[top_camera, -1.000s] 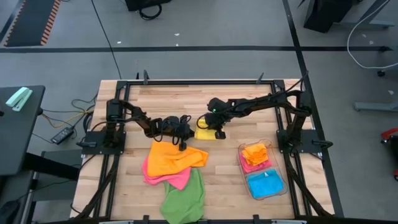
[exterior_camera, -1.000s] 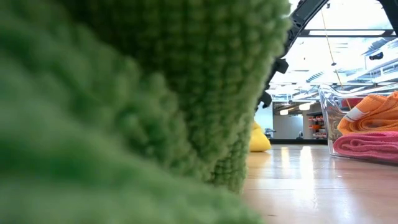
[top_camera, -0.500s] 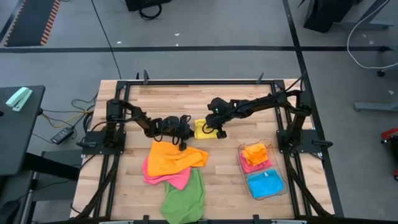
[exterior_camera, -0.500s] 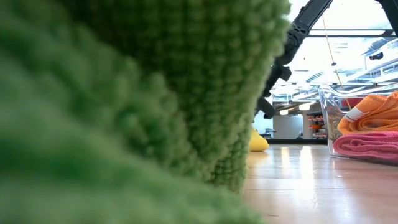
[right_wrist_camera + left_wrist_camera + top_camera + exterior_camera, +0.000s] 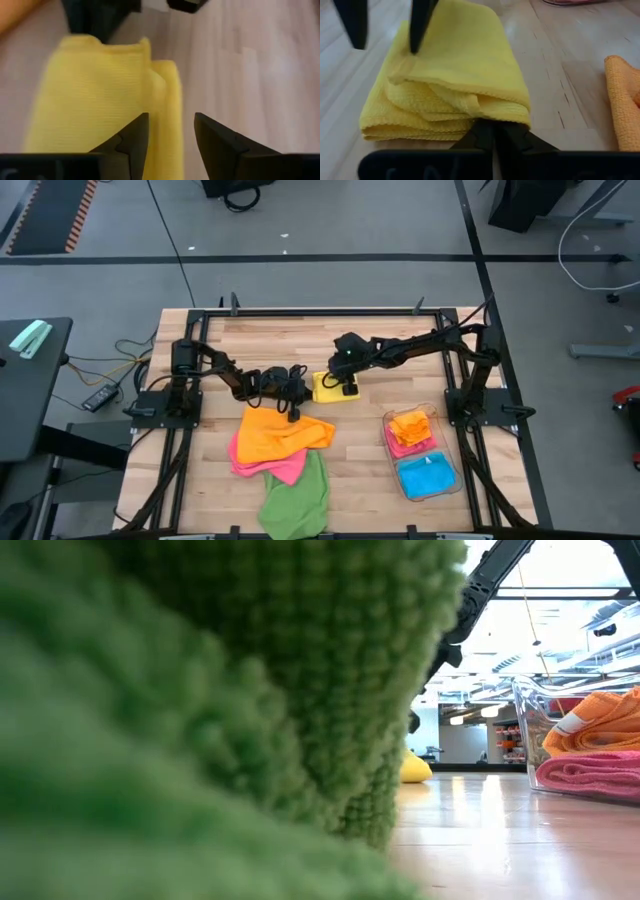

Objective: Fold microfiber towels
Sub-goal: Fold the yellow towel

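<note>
Three loose towels (image 5: pixel 283 455) (green blocks low view), bin (image 5: pixel 447 480) nearby

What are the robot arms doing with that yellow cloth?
They are folding towels. The yellow towel lies folded in the middle of the table. The left tool is shut at its edge, and the right tool hangs open just above it. An orange towel, a pink towel and a green towel wait in a pile. Folded ones sit in the clear bin.
</note>
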Action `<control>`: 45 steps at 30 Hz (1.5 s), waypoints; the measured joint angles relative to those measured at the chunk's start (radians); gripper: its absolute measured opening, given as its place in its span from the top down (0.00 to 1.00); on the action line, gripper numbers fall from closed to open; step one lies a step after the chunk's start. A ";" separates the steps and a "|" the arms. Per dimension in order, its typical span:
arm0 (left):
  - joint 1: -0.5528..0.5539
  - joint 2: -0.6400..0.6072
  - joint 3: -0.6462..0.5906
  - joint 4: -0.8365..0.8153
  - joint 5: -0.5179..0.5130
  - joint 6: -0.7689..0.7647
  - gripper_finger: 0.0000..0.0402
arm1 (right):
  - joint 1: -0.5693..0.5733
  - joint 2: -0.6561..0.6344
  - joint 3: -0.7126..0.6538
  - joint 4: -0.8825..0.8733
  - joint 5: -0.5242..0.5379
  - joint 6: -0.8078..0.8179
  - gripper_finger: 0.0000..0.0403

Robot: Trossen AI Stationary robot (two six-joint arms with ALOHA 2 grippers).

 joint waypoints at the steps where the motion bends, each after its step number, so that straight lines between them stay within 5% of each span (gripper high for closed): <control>1: 0.000 0.000 0.000 0.000 0.000 0.000 0.96 | -0.001 0.000 0.000 -0.001 0.028 -0.014 0.59; 9: 0.000 0.000 0.000 -0.004 0.000 -0.004 0.93 | -0.027 -0.033 0.015 0.001 0.111 -0.026 0.60; 16: 0.000 0.000 0.000 -0.005 0.000 -0.030 0.93 | -0.011 -0.058 0.024 0.060 -0.270 0.139 0.61; 18: 0.000 -0.001 0.000 -0.009 0.000 -0.037 0.95 | 0.005 -0.044 0.003 0.121 -0.295 0.177 0.62; 27: 0.000 -0.001 0.000 -0.010 0.000 -0.058 0.94 | 0.055 -0.032 -0.151 0.352 -0.209 0.336 0.60; 35: 0.001 -0.001 0.000 -0.011 0.000 -0.058 0.96 | 0.088 -0.032 -0.239 0.357 0.019 0.276 0.55; 45: 0.001 -0.005 0.000 -0.016 0.000 -0.052 0.93 | 0.063 -0.032 -0.266 0.343 0.035 0.322 0.59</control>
